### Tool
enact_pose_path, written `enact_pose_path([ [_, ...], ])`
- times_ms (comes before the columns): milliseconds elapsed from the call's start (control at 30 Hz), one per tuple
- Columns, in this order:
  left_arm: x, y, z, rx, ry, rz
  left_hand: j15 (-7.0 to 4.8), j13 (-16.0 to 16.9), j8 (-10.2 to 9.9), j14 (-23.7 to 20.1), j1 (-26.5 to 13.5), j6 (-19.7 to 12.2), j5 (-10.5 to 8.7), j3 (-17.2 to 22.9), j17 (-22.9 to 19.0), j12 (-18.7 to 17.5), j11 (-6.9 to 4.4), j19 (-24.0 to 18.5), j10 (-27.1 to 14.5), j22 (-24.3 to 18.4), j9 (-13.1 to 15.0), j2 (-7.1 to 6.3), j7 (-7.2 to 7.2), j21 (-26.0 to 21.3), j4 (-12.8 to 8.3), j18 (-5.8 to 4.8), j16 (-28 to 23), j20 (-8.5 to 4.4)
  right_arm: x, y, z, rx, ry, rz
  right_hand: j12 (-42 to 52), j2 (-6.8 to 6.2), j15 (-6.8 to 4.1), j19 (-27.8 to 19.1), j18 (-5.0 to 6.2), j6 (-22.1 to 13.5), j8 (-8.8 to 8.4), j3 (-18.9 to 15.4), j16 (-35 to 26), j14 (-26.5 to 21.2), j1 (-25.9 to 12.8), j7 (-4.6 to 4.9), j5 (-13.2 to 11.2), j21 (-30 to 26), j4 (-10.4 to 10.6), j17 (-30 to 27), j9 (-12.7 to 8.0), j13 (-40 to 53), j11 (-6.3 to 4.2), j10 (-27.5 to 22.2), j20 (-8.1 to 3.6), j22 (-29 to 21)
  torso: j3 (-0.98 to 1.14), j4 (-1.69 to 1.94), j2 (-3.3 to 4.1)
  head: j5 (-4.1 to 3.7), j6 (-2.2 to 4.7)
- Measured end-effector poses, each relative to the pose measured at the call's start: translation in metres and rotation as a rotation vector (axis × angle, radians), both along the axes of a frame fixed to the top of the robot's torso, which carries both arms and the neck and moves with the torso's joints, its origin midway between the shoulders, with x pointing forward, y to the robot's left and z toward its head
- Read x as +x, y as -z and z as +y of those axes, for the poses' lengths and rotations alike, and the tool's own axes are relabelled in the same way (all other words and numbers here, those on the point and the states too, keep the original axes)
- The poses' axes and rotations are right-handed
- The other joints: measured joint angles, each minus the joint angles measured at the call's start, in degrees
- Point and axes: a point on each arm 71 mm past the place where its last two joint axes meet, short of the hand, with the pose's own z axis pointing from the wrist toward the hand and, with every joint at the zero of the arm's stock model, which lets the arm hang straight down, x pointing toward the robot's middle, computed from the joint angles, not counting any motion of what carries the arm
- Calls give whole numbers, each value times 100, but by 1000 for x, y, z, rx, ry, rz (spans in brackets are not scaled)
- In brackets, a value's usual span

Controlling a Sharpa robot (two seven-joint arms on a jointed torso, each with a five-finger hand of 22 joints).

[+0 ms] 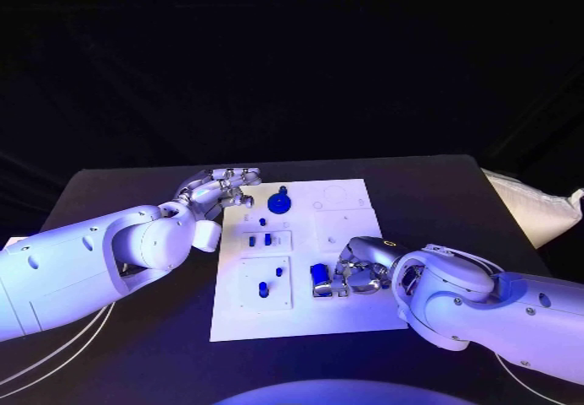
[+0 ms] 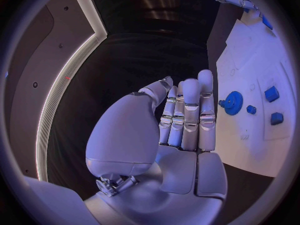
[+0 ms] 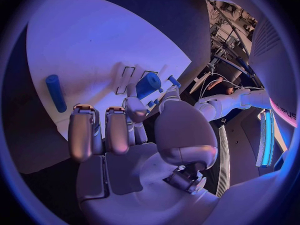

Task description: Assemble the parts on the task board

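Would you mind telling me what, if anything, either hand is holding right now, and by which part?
The right hand pinches a blue cylindrical part by one end. The left hand holds nothing, its fingers straight beside the task board.

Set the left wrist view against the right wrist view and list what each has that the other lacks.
Left wrist view: the left hand, fingers straight, beside a blue gear and small square blue parts. Right wrist view: the right hand, a blue cylinder lying flat, another blue part by its fingertips. Both: the white task board.
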Motion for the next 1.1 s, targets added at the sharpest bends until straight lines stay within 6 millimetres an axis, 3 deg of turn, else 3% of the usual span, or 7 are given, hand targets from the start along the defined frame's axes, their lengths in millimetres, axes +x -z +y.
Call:
enact_pose_path([
  [167, 0, 0, -1, -2, 4, 0, 0, 0, 0, 0, 0, 0, 0, 0, -3, 0, 0, 0, 0, -5, 0, 0, 0, 0, 0, 0, 0, 0, 0, -1, 1, -5, -6, -12, 0, -47, 0, 0, 0, 0, -22, 254, -23, 0, 97, 0, 0, 0, -18, 0, 31, 2, 0, 0, 0, 0, 4, -2, 0, -5, 0],
  [267, 0, 0, -1, -2, 6, 0, 0, 0, 0, 0, 0, 0, 0, 0, -3, 0, 0, 0, 0, -5, 0, 0, 0, 0, 0, 0, 0, 0, -1, -1, 2, -6, -12, -18, 0, 147, 0, 0, 0, 0, -22, 426, -23, 0, 631, 0, 0, 0, -159, 4, 63, 38, 0, 0, 0, 0, 4, 2, 1, -7, -6],
  [333, 0, 0, -2, -2, 8, 0, 0, 0, 0, 0, 0, 0, 0, 0, -3, 0, 0, 0, 0, -5, 0, 0, 0, 0, 0, 0, 0, 0, -1, -2, 4, -7, -16, -22, 0, 268, 0, 0, 1, 0, -22, 558, -23, 0, 1015, 0, 128, 0, -294, 19, 80, 61, 0, 0, 0, 13, 4, 5, 1, -7, -12],
  [467, 0, 0, -2, -2, 10, 0, 0, 0, 0, 0, 0, 0, 0, 0, -3, 0, 0, 0, 0, -5, 0, 0, 0, 0, 0, 0, 0, 0, -1, -3, 8, -5, -32, -32, 0, 413, 0, 0, 0, 0, -22, 752, -23, 0, 1608, 0, 224, 0, -631, 45, 108, 97, 0, 0, 0, 47, 3, 9, 2, -4, -18],
  [633, 0, 0, -2, -2, 11, 0, 0, 0, 0, 0, 0, 0, 0, 0, -2, 0, 0, 0, 0, -5, 0, 0, 0, 0, 0, 1, 0, 0, 0, 0, 9, -19, -38, -36, 68, 586, -18, 1, 0, 27, -21, 818, -23, -18, 1792, -27, 197, 0, -711, 98, 135, 172, -32, 33, 0, 97, 1, 9, 5, 9, -29],
  [933, 0, 0, -1, 0, 14, 1, 0, 0, 0, 0, 0, 0, 0, 0, -2, 0, 0, 0, 0, -4, 0, 0, 0, 0, 0, 0, 0, 0, 2, 1, 10, -32, -44, -38, 147, 629, -40, 23, 0, 50, -20, 783, 4, 0, 1835, -9, 247, 0, -709, 141, 159, 259, -50, 117, -22, 122, -3, 5, 4, 26, -53],
  [1100, 0, 0, -1, 2, 15, 1, 0, 0, 0, 0, 8, -19, 0, -10, -2, 0, 0, 0, 0, -4, 0, 8, -19, -23, -10, 0, 0, 0, 2, 1, 8, -37, -43, -36, 157, 457, -40, 23, 0, 67, -21, 610, 3, 0, 1662, -26, 281, 0, -614, 141, 176, 273, -52, 135, -22, 121, -2, -2, 2, 32, -60],
])
